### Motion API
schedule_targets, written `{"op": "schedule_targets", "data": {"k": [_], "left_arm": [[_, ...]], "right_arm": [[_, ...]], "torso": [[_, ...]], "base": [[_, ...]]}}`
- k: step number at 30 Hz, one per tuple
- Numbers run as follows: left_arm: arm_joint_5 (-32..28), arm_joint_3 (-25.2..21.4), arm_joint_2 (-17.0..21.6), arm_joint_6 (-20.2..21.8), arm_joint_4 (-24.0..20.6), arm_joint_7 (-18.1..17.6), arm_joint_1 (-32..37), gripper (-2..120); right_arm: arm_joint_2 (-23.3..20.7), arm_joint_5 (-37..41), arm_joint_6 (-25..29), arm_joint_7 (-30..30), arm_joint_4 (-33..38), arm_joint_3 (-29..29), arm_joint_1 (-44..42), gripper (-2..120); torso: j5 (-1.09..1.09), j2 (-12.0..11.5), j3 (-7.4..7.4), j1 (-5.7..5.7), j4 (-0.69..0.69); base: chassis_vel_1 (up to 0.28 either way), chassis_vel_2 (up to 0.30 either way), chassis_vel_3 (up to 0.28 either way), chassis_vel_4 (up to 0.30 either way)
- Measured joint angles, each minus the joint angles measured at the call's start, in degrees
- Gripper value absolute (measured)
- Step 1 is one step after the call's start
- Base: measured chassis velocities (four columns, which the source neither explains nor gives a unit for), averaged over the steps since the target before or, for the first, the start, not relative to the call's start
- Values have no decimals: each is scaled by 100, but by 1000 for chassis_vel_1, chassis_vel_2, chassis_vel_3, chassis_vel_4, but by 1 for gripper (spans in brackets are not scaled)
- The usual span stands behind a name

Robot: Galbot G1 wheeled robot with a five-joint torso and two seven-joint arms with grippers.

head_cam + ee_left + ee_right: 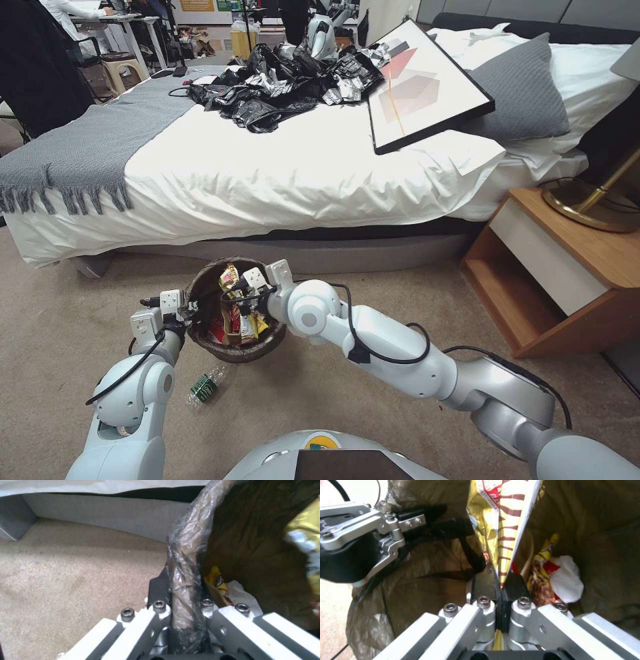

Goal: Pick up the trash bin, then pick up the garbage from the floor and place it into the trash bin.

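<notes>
My left pincer [189,311] is clenched on the near-left rim of the trash bin [200,283], its fingers pinching the bag-wrapped edge from both sides, one finger [159,590] outside the rim and the other inside; the bin sits tilted in front of me, over the tan carpet [333,400] just short of the bed [267,173], though I cannot tell whether its base touches the floor. My right arm reaches across from the right, and my right pincer [248,299] is down inside the bin's mouth, grasping a yellow snack wrapper [506,525] with brown stripes, the black fingertips [485,585] pressed together on its lower edge. Deeper in the bin lie more garbage pieces: another yellow wrapper [546,552] and a crumpled white piece of paper, resting against the dark brown liner bag [606,542]. From the right wrist view my left pincer [430,517] shows at the far rim. On the carpet just beside my left forearm and below the bin lies 1 clear plastic bottle with a green label [208,385], on its side. On the bed, well apart from the bin, are a heap of black plastic bags [280,87], a framed picture [427,87] and a grey throw [87,147]; a wooden nightstand [567,267] stands to the right.
</notes>
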Motion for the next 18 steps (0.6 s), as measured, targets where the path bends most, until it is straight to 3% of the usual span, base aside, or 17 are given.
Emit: {"op": "schedule_targets", "data": {"k": [4, 7, 12, 15, 18], "left_arm": [[-4, -8, 1, -11, -3, 3, 7, 0], [-15, -28, 16, -26, -3, 4, 15, 0], [-30, -28, 17, -31, -3, 3, 16, 0], [-43, -24, 28, -31, -2, 3, 13, 0], [-46, -24, 32, -31, -1, 3, 13, 0]], "right_arm": [[49, -15, 0, 79, -25, -12, -7, 10], [24, -116, 0, 142, 20, 49, -57, 26], [-12, -436, 26, 169, 107, 186, -117, 39], [-41, -538, 69, 204, 193, 382, -201, 54], [-54, -562, 95, 209, 202, 416, -222, 61]], "torso": [[0, 0, 0, 0, 0], [0, 0, 0, 0, 0], [1, 0, 0, 0, -1], [1, 0, 0, 0, -1], [1, 0, 0, 0, -1]], "base": [[0, 0, 0, 0], [0, 0, 0, 0], [0, 0, 0, 0], [0, 0, 0, 0], [0, 0, 0, 0]]}}
